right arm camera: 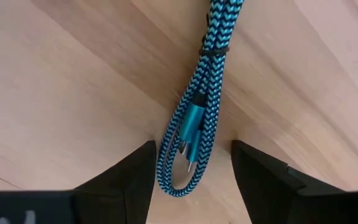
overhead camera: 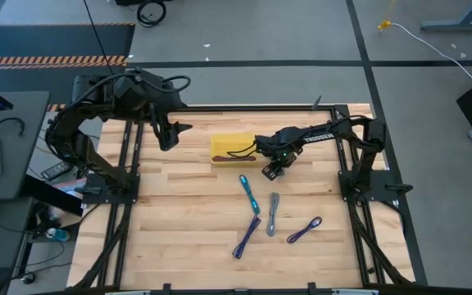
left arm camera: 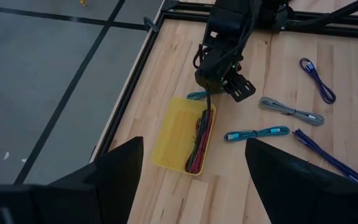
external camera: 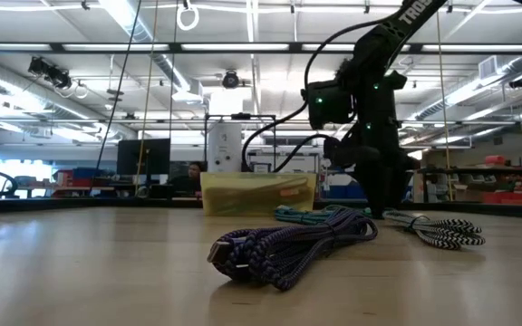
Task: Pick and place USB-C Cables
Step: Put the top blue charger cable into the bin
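Bare wooden table [overhead camera: 179, 205] seen all around the right gripper [right arm camera: 191, 163], fingers spread apart, braided teal-blue cable [right arm camera: 194, 118] framed between them, untouched, yellow tray [overhead camera: 232, 147] beside.

Teal-blue cable [right arm camera: 194, 118]: far end cut off by the right wrist view's edge. Yellow tray [external camera: 257, 193]: contents hidden behind its wall in the low view. Background person [external camera: 192, 174]: too small to resolve.

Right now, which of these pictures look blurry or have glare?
Low view: the purple cable up front looks soft and ceiling lights glare. Right wrist view: the teal cable is crisp, fingers blurred. High view: evenly lit.
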Motion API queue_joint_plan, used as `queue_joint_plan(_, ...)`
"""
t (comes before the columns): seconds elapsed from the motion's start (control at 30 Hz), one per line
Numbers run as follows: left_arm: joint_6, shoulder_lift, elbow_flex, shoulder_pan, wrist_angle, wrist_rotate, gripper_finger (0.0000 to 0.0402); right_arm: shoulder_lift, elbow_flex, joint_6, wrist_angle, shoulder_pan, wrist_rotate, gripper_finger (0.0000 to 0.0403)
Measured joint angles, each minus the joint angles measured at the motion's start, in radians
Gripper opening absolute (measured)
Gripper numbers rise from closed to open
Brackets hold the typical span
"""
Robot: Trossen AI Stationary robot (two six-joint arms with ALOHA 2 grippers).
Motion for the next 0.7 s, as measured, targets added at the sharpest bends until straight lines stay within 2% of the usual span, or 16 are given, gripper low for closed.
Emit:
queue_joint_plan(0.1,0.0,0.0,0.0,0.0,0.0,0.0,0.0288,0.001,-0.001,0.001,-0.001,-0.001,0.0,0.02)
queue_joint_plan(0.17,0.0,0.0,0.0,0.0,0.0,0.0,0.0288,0.001,-0.001,0.001,-0.003,-0.002,-0.004,0.0173)
queue_joint_plan(0.37,-0.001,0.0,0.0,0.0,0.0,0.0,0.0288,0.001,-0.001,-0.017,-0.019,-0.003,-0.036,0.0025)
queue_joint_plan(0.53,-0.045,0.0,0.0,0.0,-0.001,0.0,0.0288,-0.009,0.023,-0.064,-0.155,0.002,-0.03,0.0008)
queue_joint_plan(0.7,-0.045,0.0,0.0,0.0,-0.014,0.0,0.0288,-0.13,0.063,-0.067,-0.31,0.014,0.045,0.0008)
